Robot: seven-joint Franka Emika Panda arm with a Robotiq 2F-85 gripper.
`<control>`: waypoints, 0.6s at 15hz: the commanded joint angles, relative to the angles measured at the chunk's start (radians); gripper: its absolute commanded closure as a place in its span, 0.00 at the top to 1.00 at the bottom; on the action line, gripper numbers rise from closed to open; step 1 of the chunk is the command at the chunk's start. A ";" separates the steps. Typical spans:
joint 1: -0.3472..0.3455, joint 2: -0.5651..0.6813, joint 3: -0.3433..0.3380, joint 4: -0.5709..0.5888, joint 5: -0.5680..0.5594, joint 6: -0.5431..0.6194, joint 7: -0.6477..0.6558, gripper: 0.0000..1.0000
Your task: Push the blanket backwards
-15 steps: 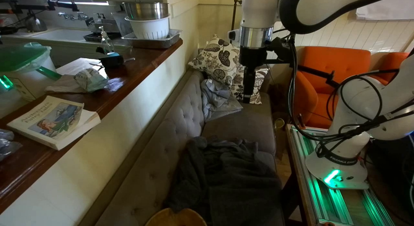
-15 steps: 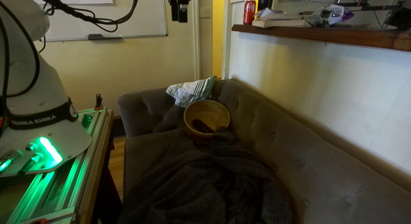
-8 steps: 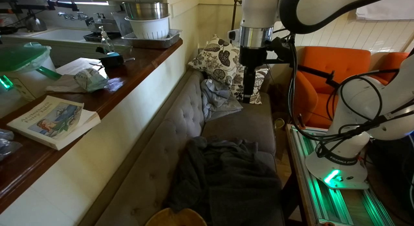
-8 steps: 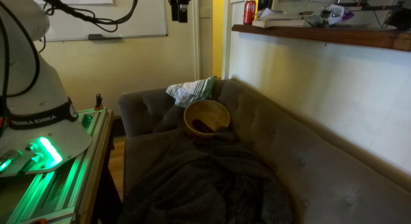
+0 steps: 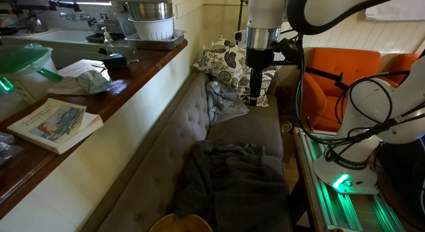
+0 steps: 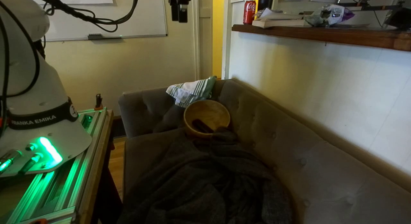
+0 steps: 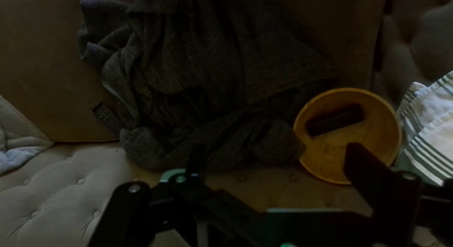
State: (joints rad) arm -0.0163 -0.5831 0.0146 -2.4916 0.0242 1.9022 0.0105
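The Robotiq gripper (image 7: 276,148) hangs above the tufted sofa (image 7: 63,190), its jaws wide apart. Well below it, the dark grey blanket (image 7: 198,70) lies rumpled on the sofa. Below, on one jaw's side, sits a wooden bowl (image 7: 378,137), the blanket overlapping its rim; a remote control (image 7: 107,118) lies on the opposite side.

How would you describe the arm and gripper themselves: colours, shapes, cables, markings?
The arm is white and rounded, with black trim and a silver collar above a black, two-fingered gripper. Black cables loop along the arm. A black band round its base reads FRANKA EMIKA in white, above a green light strip.
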 commanded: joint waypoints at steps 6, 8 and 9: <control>0.022 0.100 -0.037 0.049 0.051 0.024 -0.041 1.00; 0.019 0.174 -0.056 0.080 0.088 0.055 -0.040 1.00; 0.018 0.205 -0.062 0.092 0.099 0.076 -0.046 1.00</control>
State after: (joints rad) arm -0.0088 -0.4944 -0.0131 -2.4645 0.0675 1.9444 -0.0019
